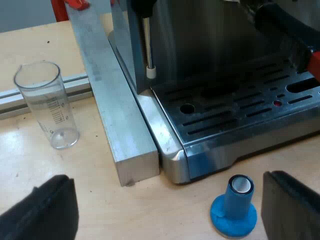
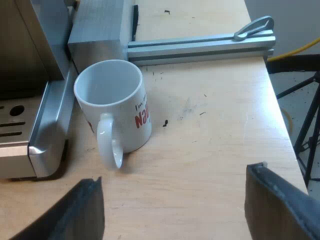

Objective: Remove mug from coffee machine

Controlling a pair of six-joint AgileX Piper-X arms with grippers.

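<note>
The right wrist view takes in the mug (image 2: 115,105), white with red lettering: it stands upright on the wooden table (image 2: 210,130), off the machine, just beside the corner of the base and close to a metal block (image 2: 97,35) (its handle faces the camera). Whether its wall touches the base I cannot tell. An aluminium rail (image 2: 200,45) lies on the table beyond the mug. The right gripper (image 2: 175,200) hangs over bare wood near the mug, its 2 fingers spread wide with nothing between them. The left wrist view looks at the espresso machine (image 1: 200,40) from its other side: the slotted drip tray (image 1: 240,107) carries no cup, a steam wand (image 1: 148,45) hangs over the tray's edge, and a dark handle (image 1: 285,27), probably the holder's, ends in red. A measuring glass (image 1: 47,105) stands upright well apart from a blue tamper (image 1: 234,205). The left gripper (image 1: 165,200) is spread too, gripping nothing; the tamper sits near 1 finger.
</note>
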